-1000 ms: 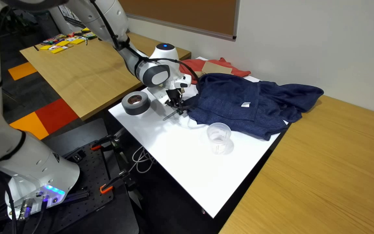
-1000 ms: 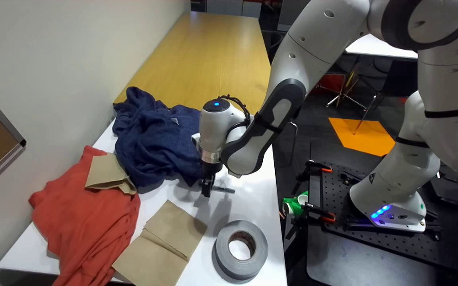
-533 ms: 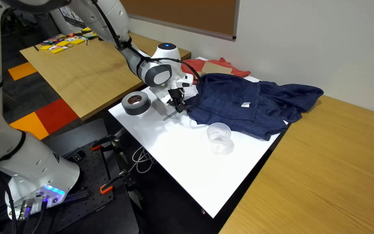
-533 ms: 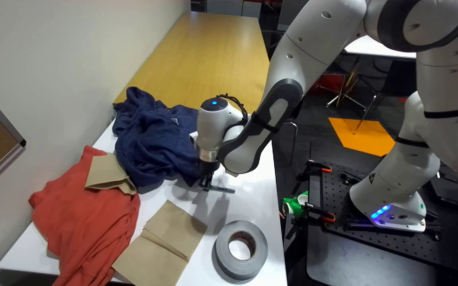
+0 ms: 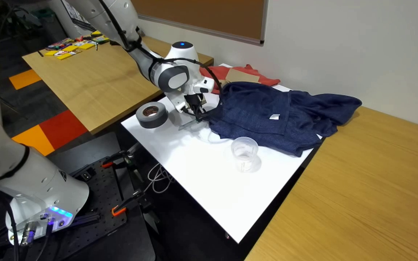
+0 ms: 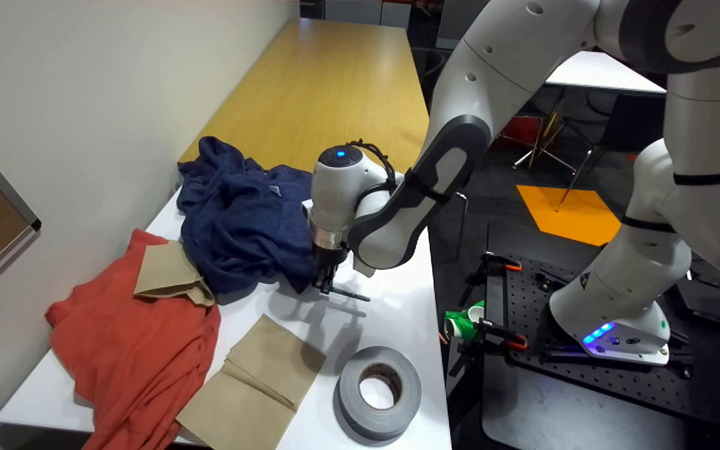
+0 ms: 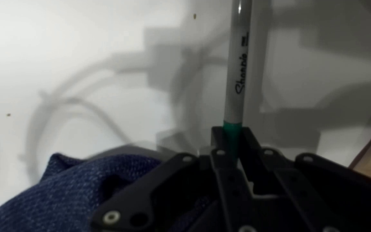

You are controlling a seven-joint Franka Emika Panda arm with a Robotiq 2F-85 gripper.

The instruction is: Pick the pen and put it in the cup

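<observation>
The pen, a grey marker with a green end, extends from my gripper, which is shut on that green end. In an exterior view the pen hangs slightly above the white table, its shadow apart from it. My gripper is low over the table, close beside the dark blue cloth. The clear cup stands upright on the table in an exterior view, well away from the gripper and nearer the front. From the opposite camera the cup is hidden.
A grey tape roll sits near the table's edge on the gripper's far side from the cup. Brown paper pieces and a red cloth lie behind. A wooden table adjoins the white one.
My gripper has shut on the green end of the pen. Gripper and pen have risen a little, and the pen's shadow has parted from it. The cup has not moved.
</observation>
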